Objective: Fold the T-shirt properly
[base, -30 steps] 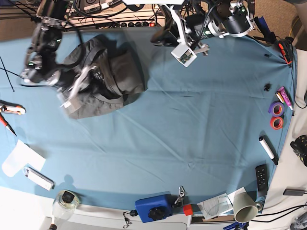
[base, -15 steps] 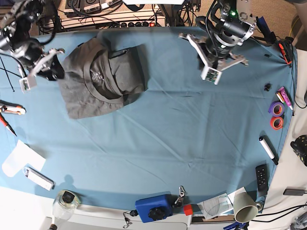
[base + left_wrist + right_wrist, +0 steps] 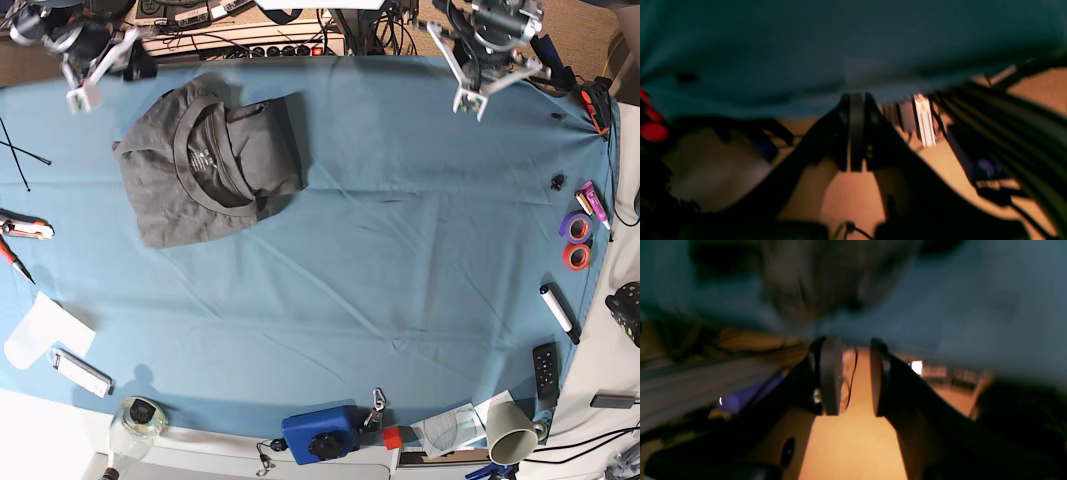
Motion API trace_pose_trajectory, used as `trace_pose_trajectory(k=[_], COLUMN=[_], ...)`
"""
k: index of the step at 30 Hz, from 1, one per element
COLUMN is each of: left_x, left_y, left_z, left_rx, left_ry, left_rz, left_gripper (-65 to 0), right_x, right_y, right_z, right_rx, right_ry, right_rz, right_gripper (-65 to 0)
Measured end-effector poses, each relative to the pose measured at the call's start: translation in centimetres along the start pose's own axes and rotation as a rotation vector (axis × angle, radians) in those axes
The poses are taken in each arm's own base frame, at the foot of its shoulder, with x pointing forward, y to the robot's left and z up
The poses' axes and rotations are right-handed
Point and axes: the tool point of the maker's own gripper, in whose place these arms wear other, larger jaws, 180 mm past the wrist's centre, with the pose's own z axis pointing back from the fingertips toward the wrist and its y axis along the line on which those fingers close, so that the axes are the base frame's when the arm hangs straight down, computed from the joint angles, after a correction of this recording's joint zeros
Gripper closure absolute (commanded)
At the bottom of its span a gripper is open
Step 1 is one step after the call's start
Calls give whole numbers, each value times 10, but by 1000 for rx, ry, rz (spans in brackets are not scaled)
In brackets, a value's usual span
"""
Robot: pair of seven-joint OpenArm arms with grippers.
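Where the blue cloth (image 3: 400, 250) covers the bench, the T-shirt (image 3: 205, 165) lies folded into a compact bundle at the far left.
Item: dark grey T-shirt, wrinkled, collar (image 3: 200, 160) uppermost with small print inside the neck; long axis runs from the far edge toward the near left, collar opening facing the far side. Left claw (image 3: 470, 100): raised at the far right corner, pressed together, holding nothing. Right claw (image 3: 85, 85): raised at the far left corner, spread partway with clear space between its pads (image 3: 831, 373), apart from the shirt. Surroundings: tape rolls (image 3: 575, 240), a marker (image 3: 558, 312) and a remote (image 3: 545, 372) along the right edge; blue box (image 3: 320, 432) and paper cup (image 3: 512, 432) at the near edge; cables behind the bench.
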Motion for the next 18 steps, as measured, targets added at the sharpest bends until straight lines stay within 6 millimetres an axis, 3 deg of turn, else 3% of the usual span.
trace_pose_trajectory(k=[3,5,10,13,18], left_x=[-23,-37,-69,-81,-120], left_y=[1,13,42,41,33], left_z=[4,7,17,15,0], left_rx=[8,51,124,73,19], left_ry=[56,77,144,164,285], left_rz=[30,70,121,166,199], left_gripper=[0,0,0,0,0], right_x=[-24,-35,-46,-53,-73], right_y=[1,3,-1,-2,10], right_z=[3,5,8,11,5], right_rx=[-13,-14,-40,-48,2], right_ry=[63,92,133,157,222], right_rz=[-25,-37,-35,-37,-49], right_gripper=[-156,-156,-156,-156,-156])
